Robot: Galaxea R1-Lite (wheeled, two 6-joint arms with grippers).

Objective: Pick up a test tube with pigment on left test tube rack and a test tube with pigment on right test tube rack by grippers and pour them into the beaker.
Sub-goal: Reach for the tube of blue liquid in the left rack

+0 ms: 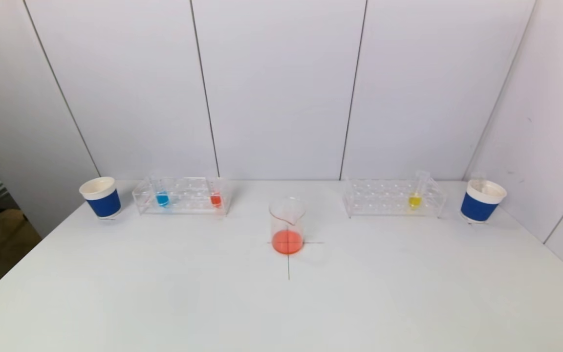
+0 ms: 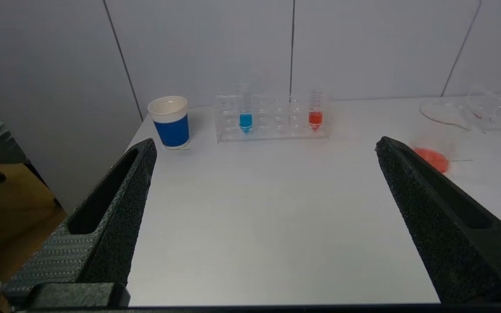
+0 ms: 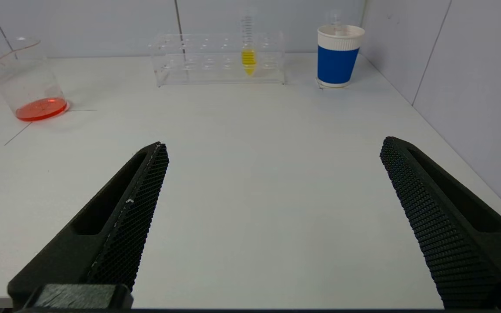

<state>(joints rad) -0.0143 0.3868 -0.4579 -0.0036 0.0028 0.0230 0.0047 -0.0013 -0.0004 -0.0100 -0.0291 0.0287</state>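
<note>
The clear left test tube rack (image 1: 182, 196) stands at the back left and holds a blue-pigment tube (image 1: 162, 198) and a red-pigment tube (image 1: 216, 199). The clear right test tube rack (image 1: 393, 197) at the back right holds a yellow-pigment tube (image 1: 415, 199). Between them, on a cross mark, stands the glass beaker (image 1: 287, 226) with orange-red liquid in its bottom. My left gripper (image 2: 264, 144) is open over the near table, far short of its rack (image 2: 273, 118). My right gripper (image 3: 273, 142) is open too, well back from its rack (image 3: 218, 58). Neither arm shows in the head view.
A blue-and-white paper cup (image 1: 100, 196) stands left of the left rack. Another such cup (image 1: 482, 200) stands right of the right rack with a clear tube in it. White wall panels close the back and right side. The table edge drops off at the left.
</note>
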